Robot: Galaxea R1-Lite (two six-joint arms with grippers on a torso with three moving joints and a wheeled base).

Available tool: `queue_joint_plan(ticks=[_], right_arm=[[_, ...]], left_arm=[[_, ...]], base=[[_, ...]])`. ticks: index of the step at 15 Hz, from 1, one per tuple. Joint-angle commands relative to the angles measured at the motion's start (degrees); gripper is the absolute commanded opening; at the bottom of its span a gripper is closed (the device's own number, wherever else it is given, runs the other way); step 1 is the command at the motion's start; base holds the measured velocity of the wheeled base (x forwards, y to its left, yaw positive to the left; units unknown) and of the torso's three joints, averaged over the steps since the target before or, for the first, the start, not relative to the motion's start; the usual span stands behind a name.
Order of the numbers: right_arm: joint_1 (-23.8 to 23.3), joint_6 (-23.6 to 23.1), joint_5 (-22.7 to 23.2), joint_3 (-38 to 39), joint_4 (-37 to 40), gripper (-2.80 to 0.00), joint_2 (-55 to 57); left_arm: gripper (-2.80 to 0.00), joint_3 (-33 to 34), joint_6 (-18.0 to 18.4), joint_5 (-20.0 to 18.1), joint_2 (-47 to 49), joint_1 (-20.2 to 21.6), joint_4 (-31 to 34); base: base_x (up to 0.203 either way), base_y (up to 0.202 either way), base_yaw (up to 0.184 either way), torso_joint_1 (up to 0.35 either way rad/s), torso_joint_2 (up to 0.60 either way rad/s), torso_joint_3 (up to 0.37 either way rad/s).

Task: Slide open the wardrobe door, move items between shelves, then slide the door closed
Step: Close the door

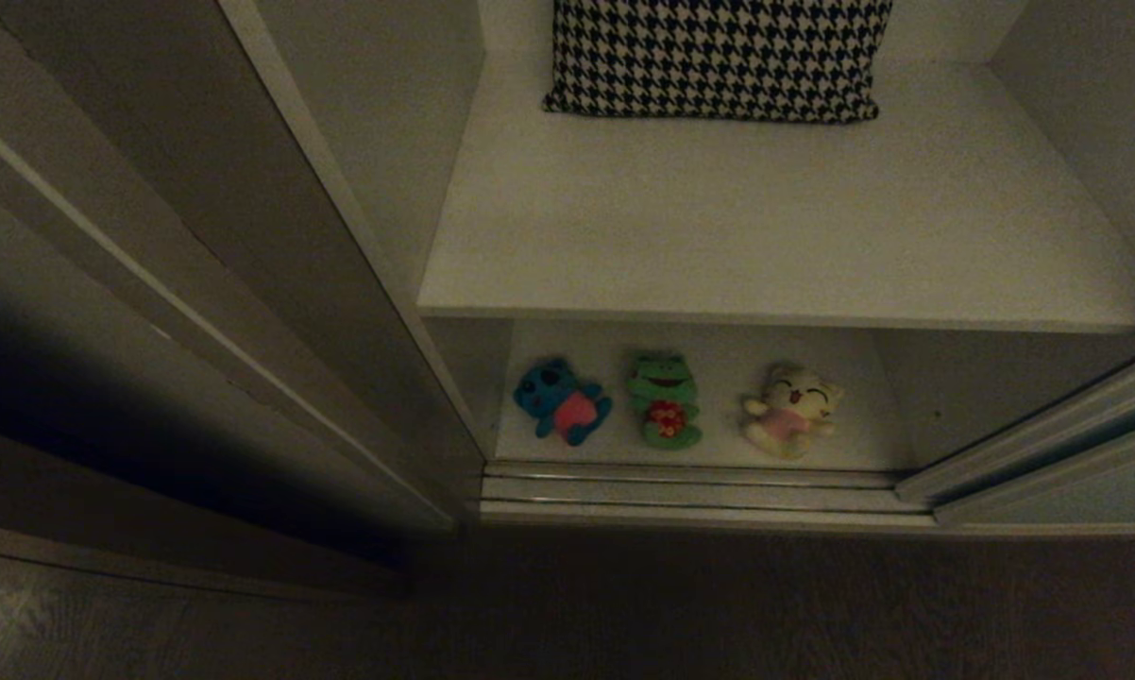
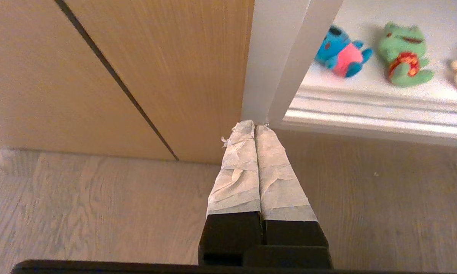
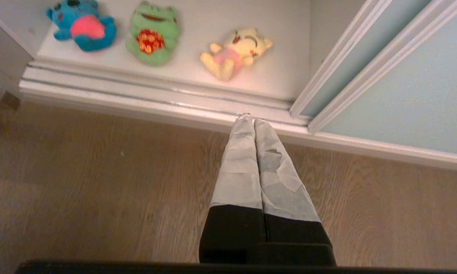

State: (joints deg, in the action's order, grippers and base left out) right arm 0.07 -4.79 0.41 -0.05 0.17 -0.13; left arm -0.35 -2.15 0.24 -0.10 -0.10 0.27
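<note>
Red-patterned patch on green frog

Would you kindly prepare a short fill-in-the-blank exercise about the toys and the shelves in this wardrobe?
1. The plush toy lying between the blue toy and the yellow toy is a green ____.
2. All three toys lie on the ____ shelf.
3. The only thing on the upper shelf is a cushion in a black-and-white ____ pattern.
4. The left gripper and the right gripper both hang over the wooden floor with fingers ____.

Missing words: frog; lower; houndstooth; shut
</note>
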Motion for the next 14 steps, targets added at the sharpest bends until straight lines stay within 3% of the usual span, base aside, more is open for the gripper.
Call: queue_joint_plan(ticks=[1, 7, 14], right_arm=[[0.0, 0.0, 0.0, 0.0, 0.0, -2.80, 0.0], [0.0, 0.0, 0.0, 0.0, 0.0, -2.80, 0.0], [0.0, 0.0, 0.0, 0.0, 0.0, -2.80, 0.0]], left_arm=[[-2.80, 0.0, 0.0, 0.0, 0.1, 0.1, 0.1], [-2.80, 0.0, 0.0, 0.0, 0.1, 0.0, 0.0], [-2.80, 0.3, 0.3, 0.0, 0.1, 0.0, -0.8]], base=[[0.000, 0.000, 0.000, 0.002, 0.00, 0.203], [0.000, 0.000, 0.000, 0.001, 0.00, 0.197], [0.000, 0.000, 0.000, 0.001, 0.00, 0.020]])
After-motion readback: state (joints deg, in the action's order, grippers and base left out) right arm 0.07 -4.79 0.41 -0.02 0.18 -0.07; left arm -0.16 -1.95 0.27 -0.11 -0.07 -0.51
